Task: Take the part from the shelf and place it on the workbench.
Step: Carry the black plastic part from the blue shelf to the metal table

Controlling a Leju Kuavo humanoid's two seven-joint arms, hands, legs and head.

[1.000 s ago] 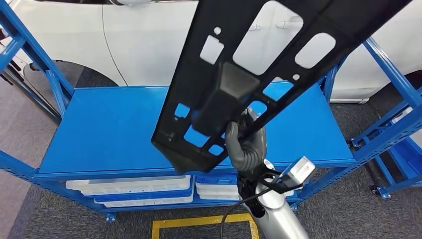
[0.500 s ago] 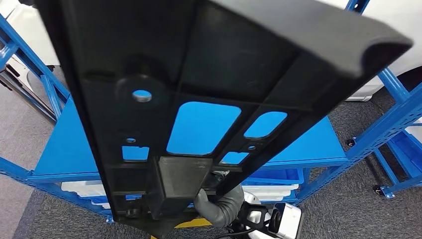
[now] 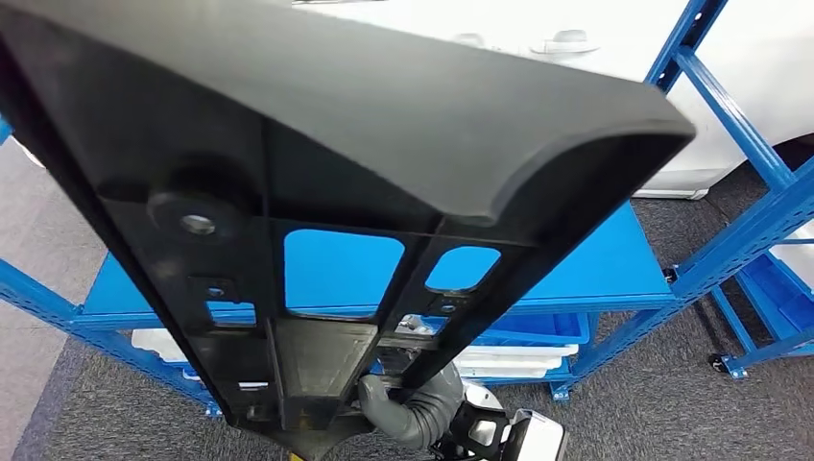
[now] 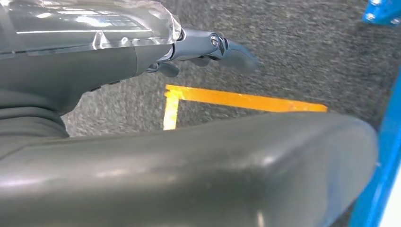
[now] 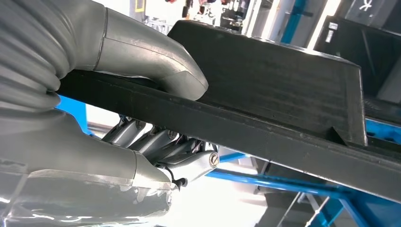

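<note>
So the right robot hand grips the long black part, carried up close across the frame; the left robot hand hangs empty, fingers extended. Next it needs carrying away from the blue table.

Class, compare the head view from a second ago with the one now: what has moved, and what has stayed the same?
The black part has swung up toward the camera and now covers most of the view. The right hand still grips its lower end, sitting lower in frame. The blue shelf and white car stay put.
</note>
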